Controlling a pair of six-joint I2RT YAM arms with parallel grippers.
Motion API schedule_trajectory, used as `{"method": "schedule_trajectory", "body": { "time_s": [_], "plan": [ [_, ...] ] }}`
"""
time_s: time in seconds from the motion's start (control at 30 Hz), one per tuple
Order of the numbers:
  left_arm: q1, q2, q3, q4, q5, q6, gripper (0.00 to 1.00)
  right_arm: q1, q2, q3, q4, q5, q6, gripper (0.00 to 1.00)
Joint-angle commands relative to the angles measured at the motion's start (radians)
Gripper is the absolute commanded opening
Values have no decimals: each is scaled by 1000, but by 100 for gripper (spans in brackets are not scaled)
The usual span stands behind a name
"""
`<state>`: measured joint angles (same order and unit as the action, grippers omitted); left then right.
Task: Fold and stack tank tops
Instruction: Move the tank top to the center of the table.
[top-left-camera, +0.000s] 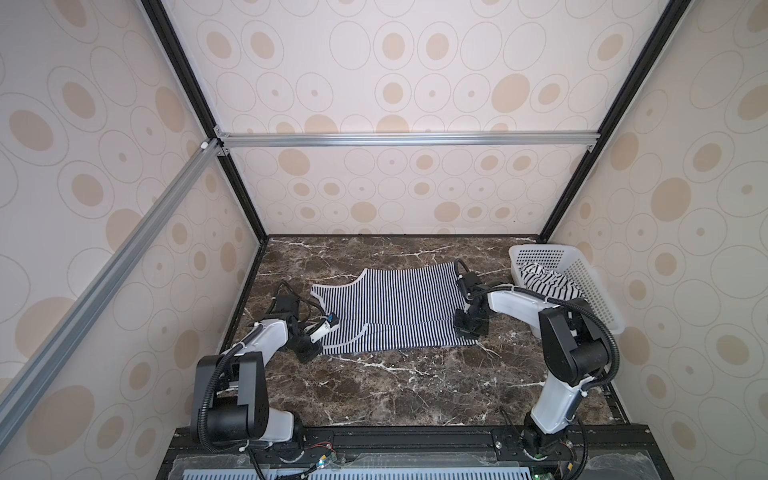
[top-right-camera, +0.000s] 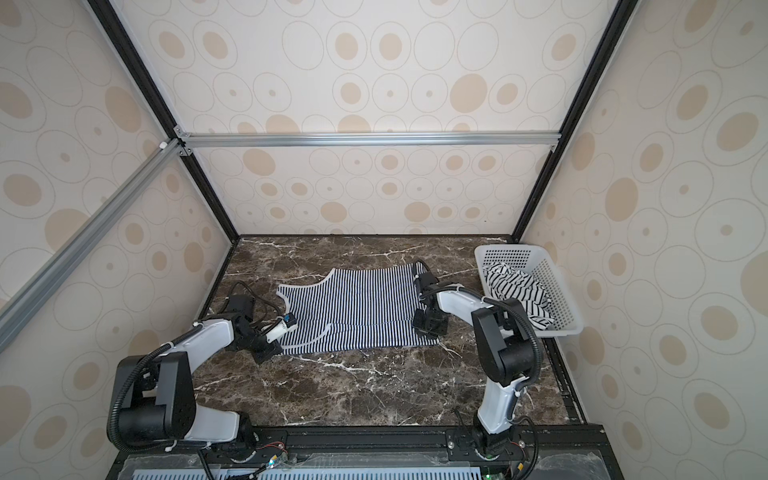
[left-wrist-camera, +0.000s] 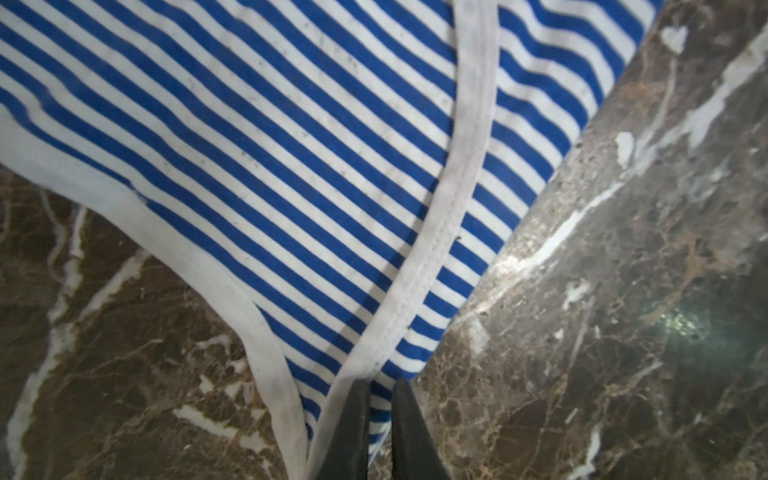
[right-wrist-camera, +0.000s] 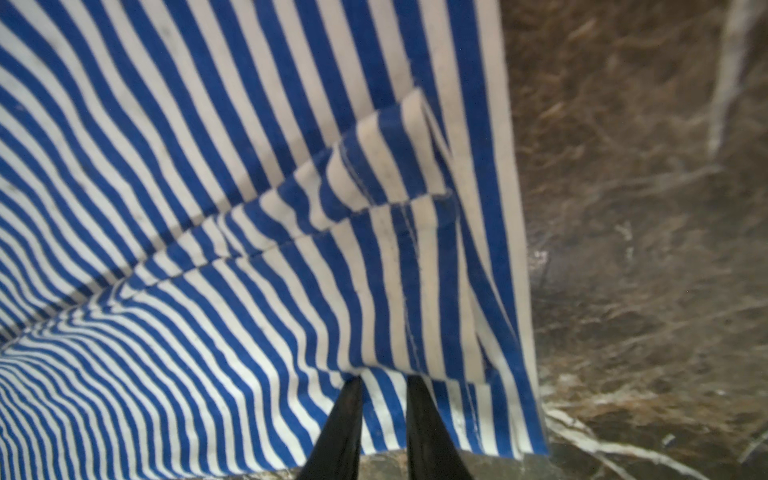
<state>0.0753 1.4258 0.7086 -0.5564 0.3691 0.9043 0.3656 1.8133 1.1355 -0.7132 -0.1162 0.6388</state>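
The fine navy-and-white striped knit tank top (top-left-camera: 395, 307) lies spread on the dark brown veined marble table (top-left-camera: 415, 386) in both top views, a layer doubled along its near side; the white knit tank top with wider black stripes (top-right-camera: 515, 286) sits crumpled in the white perforated plastic basket (top-right-camera: 511, 254) at the far right corner; only the wrist views settle the grips; the left gripper (left-wrist-camera: 380, 386) pinches the white-trimmed shoulder strap (left-wrist-camera: 415, 291); the right gripper (right-wrist-camera: 384, 382) is part open at the hem corner (right-wrist-camera: 478, 353).
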Motion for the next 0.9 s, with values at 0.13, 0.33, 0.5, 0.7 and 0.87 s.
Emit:
{"method": "schedule_trajectory", "body": {
  "time_s": [0.13, 0.33, 0.5, 0.7, 0.87],
  "plan": [
    [1, -18, -46, -5, -31, 61, 15, 4, 9, -38, -9, 31, -5, 22],
    [54, -36, -74, -60, -76, 145, 15, 6, -47, -119, -11, 29, -4, 22],
    [103, -54, -69, -103, -98, 198, 15, 26, -94, -191, -5, 18, 12, 22],
    [132, -67, -65, -134, -127, 238, 16, 92, -144, -267, -2, 6, 53, 22],
    [161, -65, -53, -137, -143, 260, 15, 124, -186, -327, -4, 3, 80, 22]
  ]
}}
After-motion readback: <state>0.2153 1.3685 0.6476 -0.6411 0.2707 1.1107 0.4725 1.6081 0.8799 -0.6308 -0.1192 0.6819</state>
